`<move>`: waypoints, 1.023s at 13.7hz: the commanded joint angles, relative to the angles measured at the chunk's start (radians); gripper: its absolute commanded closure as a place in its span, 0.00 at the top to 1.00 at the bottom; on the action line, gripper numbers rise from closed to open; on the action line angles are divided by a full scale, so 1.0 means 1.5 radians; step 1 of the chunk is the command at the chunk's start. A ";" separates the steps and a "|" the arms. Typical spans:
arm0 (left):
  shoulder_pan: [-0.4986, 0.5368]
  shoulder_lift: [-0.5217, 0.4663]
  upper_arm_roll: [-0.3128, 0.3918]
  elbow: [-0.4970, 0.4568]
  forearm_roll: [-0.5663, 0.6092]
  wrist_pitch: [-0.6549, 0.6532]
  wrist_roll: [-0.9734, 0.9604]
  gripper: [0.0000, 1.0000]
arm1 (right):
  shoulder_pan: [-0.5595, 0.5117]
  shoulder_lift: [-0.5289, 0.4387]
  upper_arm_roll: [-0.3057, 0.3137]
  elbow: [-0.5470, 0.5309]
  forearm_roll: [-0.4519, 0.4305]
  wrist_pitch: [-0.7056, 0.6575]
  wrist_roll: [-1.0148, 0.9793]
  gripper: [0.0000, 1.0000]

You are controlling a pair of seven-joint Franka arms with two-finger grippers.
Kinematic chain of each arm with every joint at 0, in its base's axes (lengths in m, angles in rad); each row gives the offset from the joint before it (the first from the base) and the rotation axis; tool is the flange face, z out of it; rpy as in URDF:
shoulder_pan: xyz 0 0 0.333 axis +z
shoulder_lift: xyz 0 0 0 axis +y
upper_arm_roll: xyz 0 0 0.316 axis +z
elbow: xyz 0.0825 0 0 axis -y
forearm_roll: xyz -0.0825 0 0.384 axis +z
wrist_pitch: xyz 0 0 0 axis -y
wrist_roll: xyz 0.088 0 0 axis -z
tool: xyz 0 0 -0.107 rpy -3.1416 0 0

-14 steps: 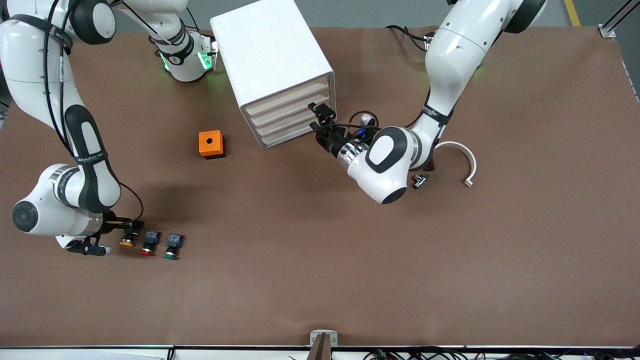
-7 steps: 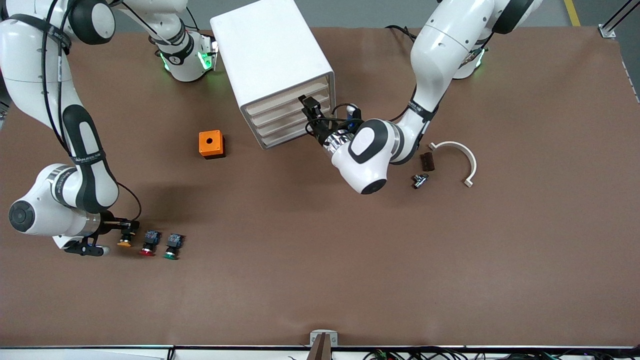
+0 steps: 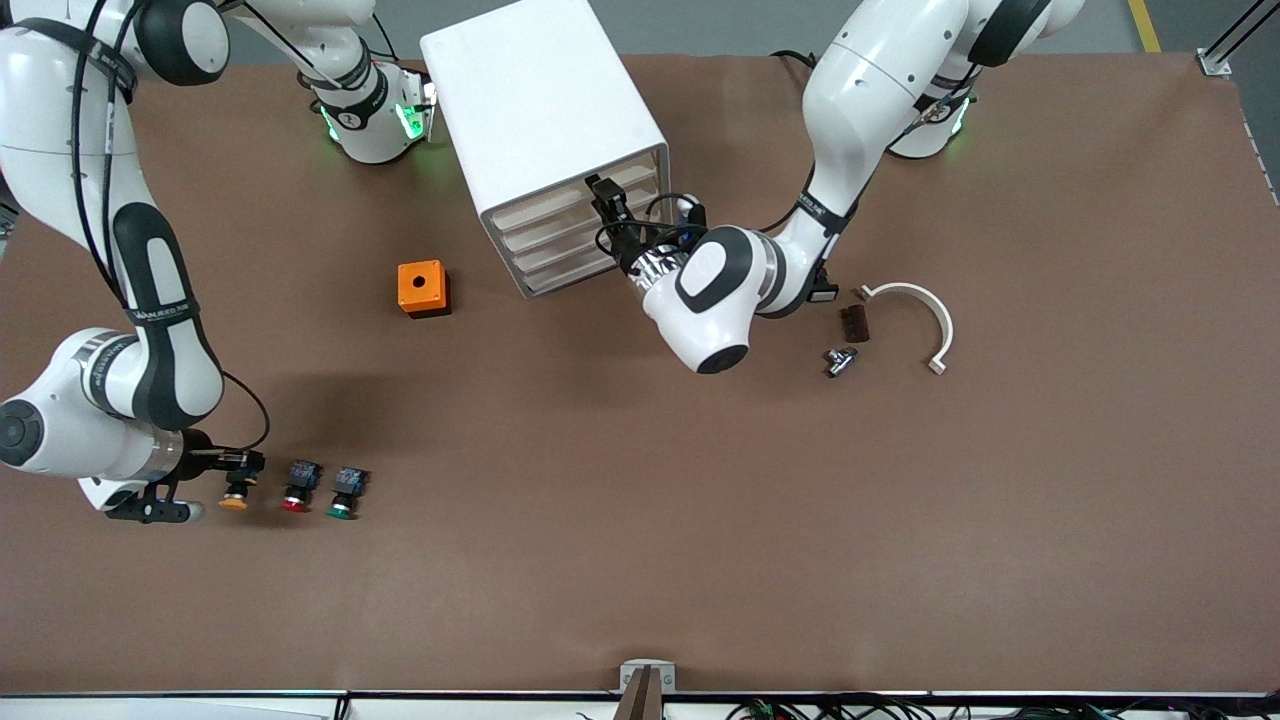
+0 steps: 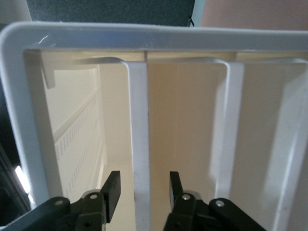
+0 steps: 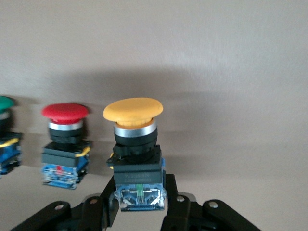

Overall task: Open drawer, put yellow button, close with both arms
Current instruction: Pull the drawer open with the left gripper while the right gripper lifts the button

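The white cabinet [image 3: 530, 90] stands near the robots' bases, and its uppermost drawer [image 3: 550, 200] is shut. My left gripper [image 3: 603, 195] is open at that drawer's front. In the left wrist view the gripper [image 4: 144, 186] has one finger on each side of the drawer's white front lip [image 4: 138, 120], with gaps on both sides. My right gripper [image 3: 240, 468] is shut on the yellow button [image 3: 233, 497] just above the table near the right arm's end. In the right wrist view the gripper [image 5: 139, 195] clamps the black-and-blue body under the yellow button's cap [image 5: 133, 109].
A red-capped button [image 3: 295, 490] and a green-capped button [image 3: 343, 495] sit beside the yellow one. An orange block [image 3: 422, 288] lies beside the cabinet. A white curved piece [image 3: 915, 300], a small brown block [image 3: 853, 322] and a small metal part [image 3: 838, 360] lie toward the left arm's end.
My left gripper has moved in to the uppermost drawer's front. My right gripper has drawn the yellow button away from the red one, toward the right arm's end.
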 commanded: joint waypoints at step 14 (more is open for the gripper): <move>0.080 0.007 0.078 0.109 0.031 -0.008 0.075 0.04 | 0.076 -0.181 0.006 -0.004 -0.001 -0.202 0.201 0.02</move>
